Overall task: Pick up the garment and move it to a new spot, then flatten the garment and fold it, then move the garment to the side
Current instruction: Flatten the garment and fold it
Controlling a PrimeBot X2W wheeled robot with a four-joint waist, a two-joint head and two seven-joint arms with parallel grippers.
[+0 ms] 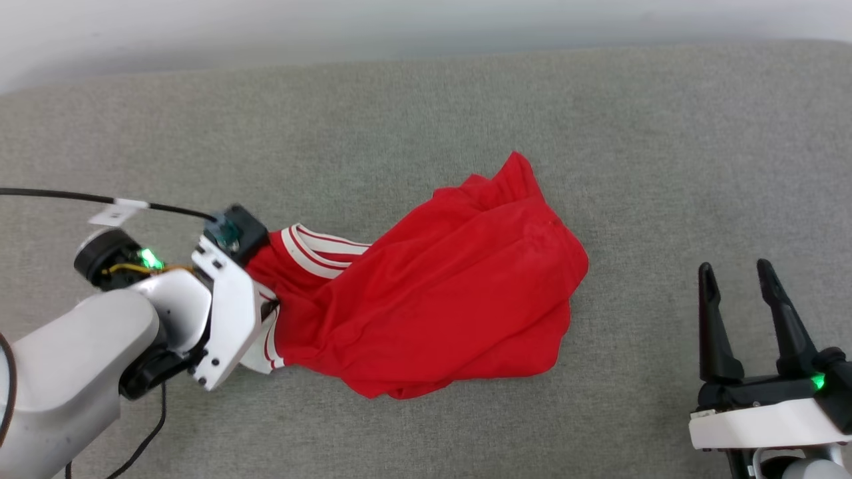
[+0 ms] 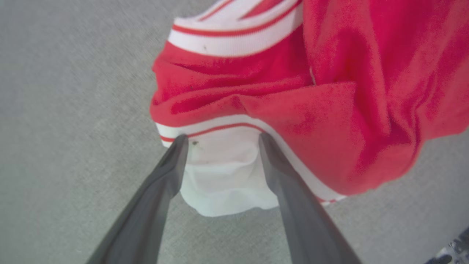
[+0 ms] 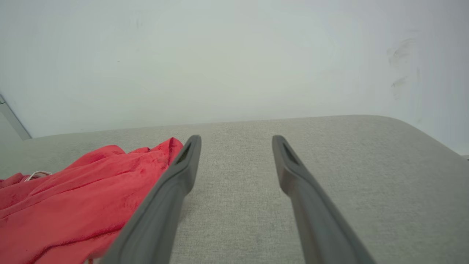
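The garment [image 1: 439,293], a red jersey with white striped trim, lies crumpled in a heap on the grey surface [image 1: 426,113]. Its letters and number are hidden in the folds. My left gripper [image 2: 221,139] is open at the heap's left end, its two fingers straddling a white sleeve [image 2: 223,172] with red-white trim. In the head view the left wrist [image 1: 226,299] covers those fingers. At the lower right, well clear of the cloth, my right gripper [image 1: 735,273] stands open and empty. The right wrist view has the garment [image 3: 73,205] to the left of the fingers [image 3: 188,157].
The grey fabric surface [image 3: 329,165] stretches wide around the heap, ending at a pale wall [image 3: 234,55] at the back. A black cable [image 1: 80,197] runs from the left arm toward the left edge.
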